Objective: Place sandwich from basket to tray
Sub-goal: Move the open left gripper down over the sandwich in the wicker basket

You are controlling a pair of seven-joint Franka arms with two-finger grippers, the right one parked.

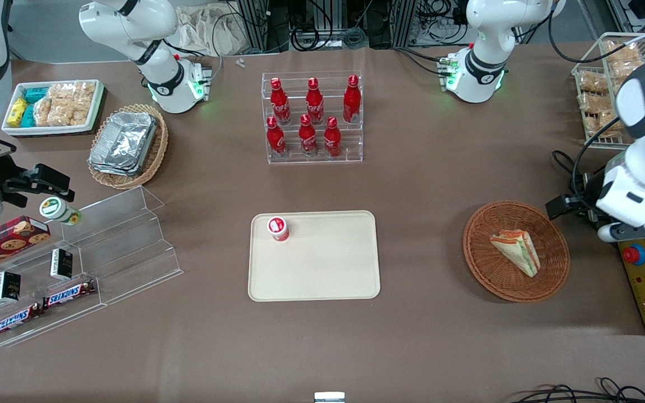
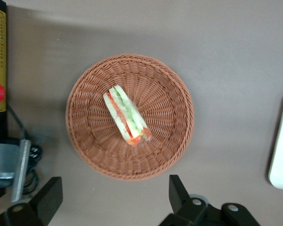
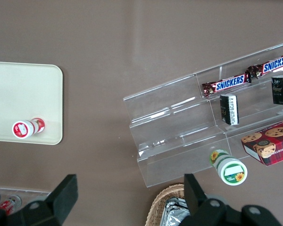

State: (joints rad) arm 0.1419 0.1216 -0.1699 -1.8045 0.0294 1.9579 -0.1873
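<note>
While lying untouched in the basket (image 1: 515,251), sandwich (image 1: 517,251) not yet moved to tray (image 1: 328,268); claw (image 2: 114,197) spread wide, seemingly hovering above, everything left.

High front overview; wrist views straight down, sharing basket (image 1: 515,251), tray (image 1: 314,256).

- The brown table (image 1: 440,184) carries everything.
- The cream tray (image 1: 322,268) lies at the middle, nearer the front camera than the clear bottle rack (image 1: 312,120).
- The round basket (image 1: 552,263) lies toward the working arm's end — the open gripper (image 2: 114,197) hovers above the table just beside it.
- A clear stepped stand (image 1: 126,235), an oval wicker basket (image 1: 154,157) and a white snack tray (image 1: 54,106) lie toward the parked arm's end.
</note>
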